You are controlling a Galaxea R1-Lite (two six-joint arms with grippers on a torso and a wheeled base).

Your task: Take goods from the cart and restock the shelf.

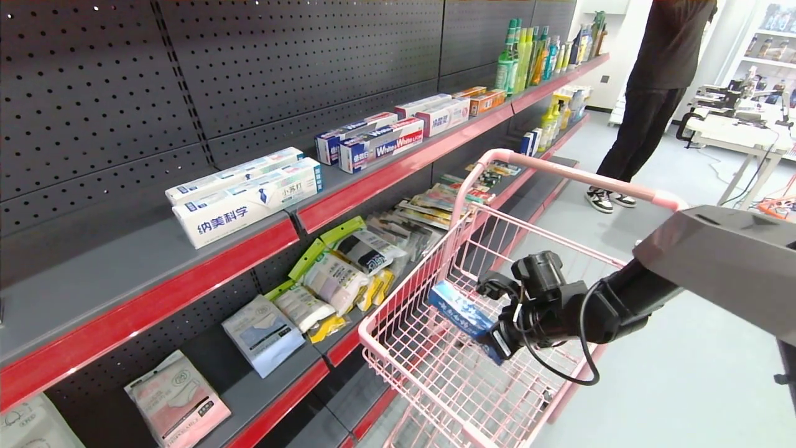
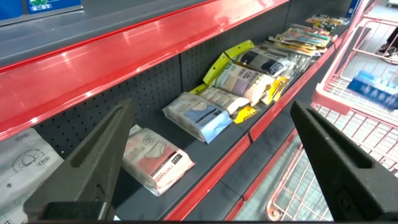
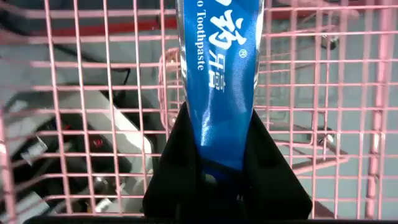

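The right gripper [image 3: 227,163] has its jaws clenched on one end of a blue toothpaste box [image 3: 219,68], with the black pads pressing its two long sides. The box juts out from the jaws at a tilt, inside the basket of the pink wire cart [image 1: 404,298]. It is held above the mesh floor, nearer the side that faces the shelving.

The left gripper [image 2: 211,109] has its jaws released and spread wide with nothing between them. It faces the lower shelf [image 2: 205,158], where a pink-and-white packet [image 2: 155,160] and a blue-and-white packet [image 2: 200,115] lie flat beside more packets. One level up, the upper shelf [image 1: 93,274] carries white toothpaste boxes [image 1: 249,199] lying on their sides, a second group of toothpaste boxes [image 1: 379,140] farther along, and green bottles [image 1: 522,56] at the far end.
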